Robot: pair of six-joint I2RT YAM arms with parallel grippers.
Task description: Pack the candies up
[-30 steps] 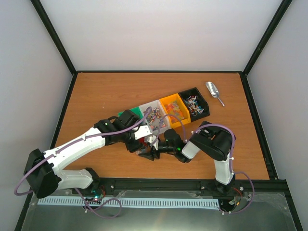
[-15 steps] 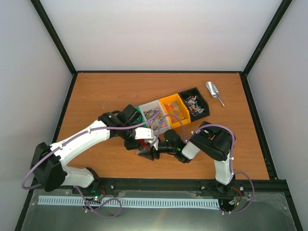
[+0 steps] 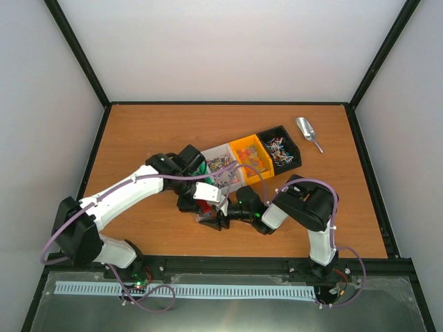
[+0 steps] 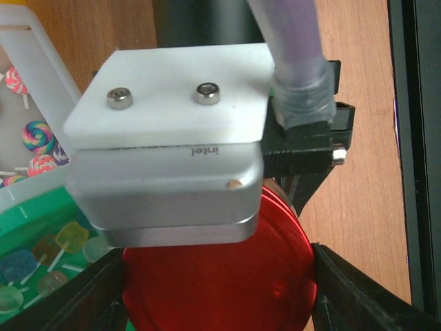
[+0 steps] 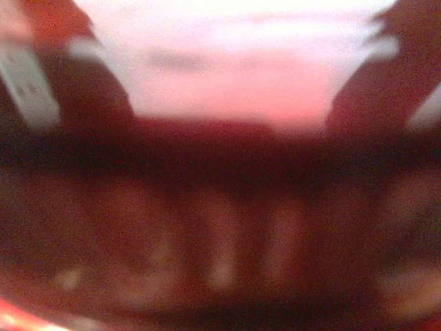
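Left arm's elbow is swinging farther toward the bins than a second ago, wrist staying over one spot: likely twisting. Left gripper (image 4: 219, 298) is clasping the red lid (image 4: 207, 272), just beside the green bin (image 4: 27, 214). Right gripper (image 3: 221, 220) is meeting it; its grip is unreadable. Candies (image 3: 220, 164) are lying in the row of bins (image 3: 240, 146), crowding the far side; bare table (image 3: 138, 131) left.

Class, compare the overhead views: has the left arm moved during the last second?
Yes. The left arm has swung toward the far side of the table; its elbow now sits closer to the orange bin, which has stayed put.
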